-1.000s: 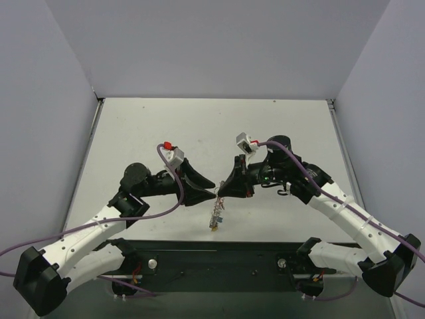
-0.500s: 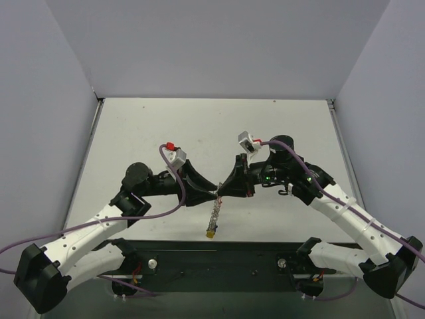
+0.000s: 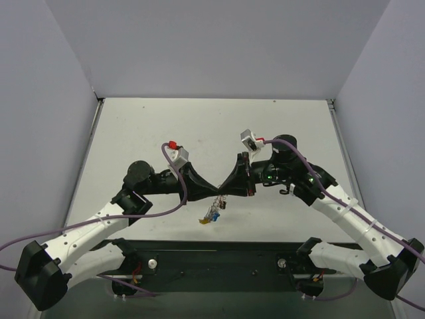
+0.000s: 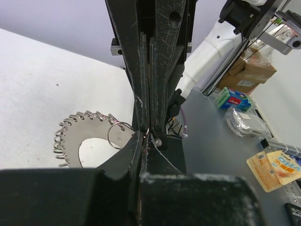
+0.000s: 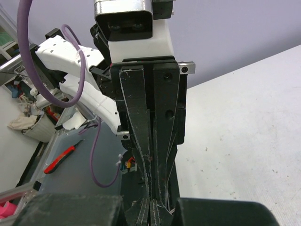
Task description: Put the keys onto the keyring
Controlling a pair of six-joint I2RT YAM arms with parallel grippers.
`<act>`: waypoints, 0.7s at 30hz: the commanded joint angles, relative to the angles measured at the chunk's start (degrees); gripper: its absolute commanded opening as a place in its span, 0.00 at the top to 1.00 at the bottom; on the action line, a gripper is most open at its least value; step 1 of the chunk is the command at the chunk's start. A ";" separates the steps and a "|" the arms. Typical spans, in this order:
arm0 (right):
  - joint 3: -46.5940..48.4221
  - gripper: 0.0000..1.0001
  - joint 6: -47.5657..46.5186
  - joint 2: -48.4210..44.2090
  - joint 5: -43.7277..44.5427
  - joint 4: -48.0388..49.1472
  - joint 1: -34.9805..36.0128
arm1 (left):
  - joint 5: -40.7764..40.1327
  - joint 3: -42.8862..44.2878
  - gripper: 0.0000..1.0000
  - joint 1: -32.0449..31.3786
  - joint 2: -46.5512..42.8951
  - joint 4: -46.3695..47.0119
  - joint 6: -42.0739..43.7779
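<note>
My two grippers meet tip to tip above the near middle of the table. The left gripper [image 3: 212,192] [image 4: 146,137] is shut on the thin wire of the keyring [image 3: 212,211]. The right gripper [image 3: 226,193] [image 5: 157,206] faces it, shut on the same wire. Under the tips the keyring hangs in a bunch, with the keys on it: a yellow head [image 3: 205,221] and a blue head [image 3: 217,216] show. In the left wrist view a fringe of small silver pieces [image 4: 75,123] and a small ring [image 4: 119,135] spread left of my jaws. The pinch points are hidden by the fingers.
The white table [image 3: 199,133] is walled at the left, back and right. A dark rail [image 3: 219,256] with both arm bases runs along its near edge. Off the table lie a cardboard box [image 4: 249,70] and small packets [image 4: 233,99].
The left gripper has closed at the right gripper's tips. The keyring hung in a long straight strand before. It is now drawn up into a shorter bunch.
</note>
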 commanded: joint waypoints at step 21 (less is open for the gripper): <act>-5.17 0.33 1.11 -15.54 13.50 11.13 -0.17 | -8.94 -9.00 1.00 -1.61 -6.40 26.25 -4.31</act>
